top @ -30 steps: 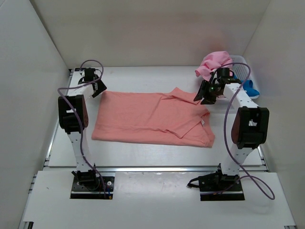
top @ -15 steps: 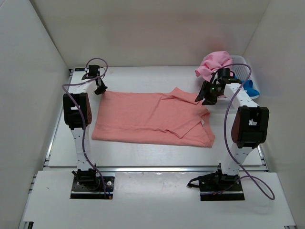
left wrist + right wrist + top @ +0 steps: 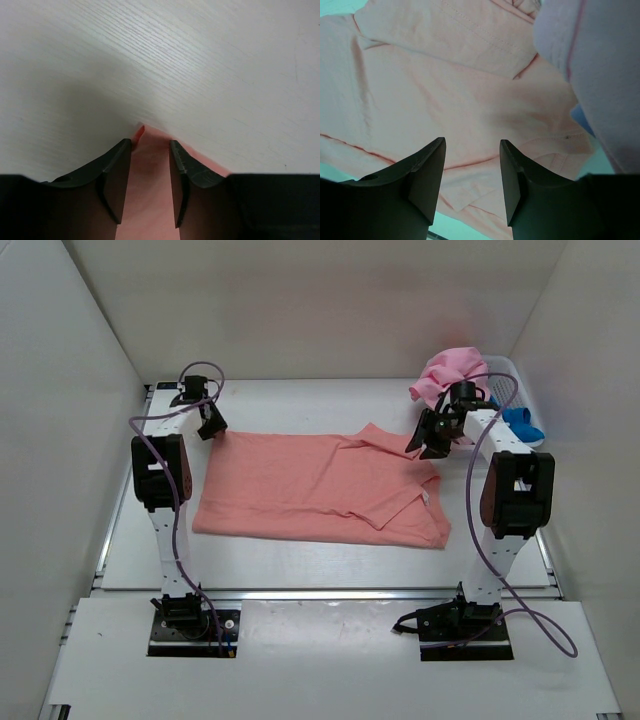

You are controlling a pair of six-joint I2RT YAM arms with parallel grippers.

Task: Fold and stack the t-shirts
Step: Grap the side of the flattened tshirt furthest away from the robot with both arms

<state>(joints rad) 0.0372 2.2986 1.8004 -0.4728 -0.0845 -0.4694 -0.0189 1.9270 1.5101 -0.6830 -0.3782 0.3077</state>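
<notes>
Surface (image 3: 300,570) layout same as 1 s ago. Salmon shirt (image 3: 310,485) lies spread flat mid-surface, R end lapped over itself. Its outline hasn't shifted, so no new fold yet. Pink shirt (image 3: 447,370) is still heaped over white basket (image 3: 508,380) at the far R corner, w/ blue shirt (image 3: 522,423) just beside it. Neither has been touched.

What moved is the arms. L arm swung its elbow inward and brought left claw (image 3: 150,145) to the salmon shirt's far-L corner. Wrist view shows the fingers a narrow gap apart, astride the corner tip, cloth between them but not pinched. R arm shifted only slightly. Right claw (image 3: 472,145) hangs part open over the shirt's far-R part near the sleeve, gripping nothing.

Judgement: both are lining up on the far edge for a pick, prob. to draw it toward the near edge as the next fold. Task looks barely begun.
</notes>
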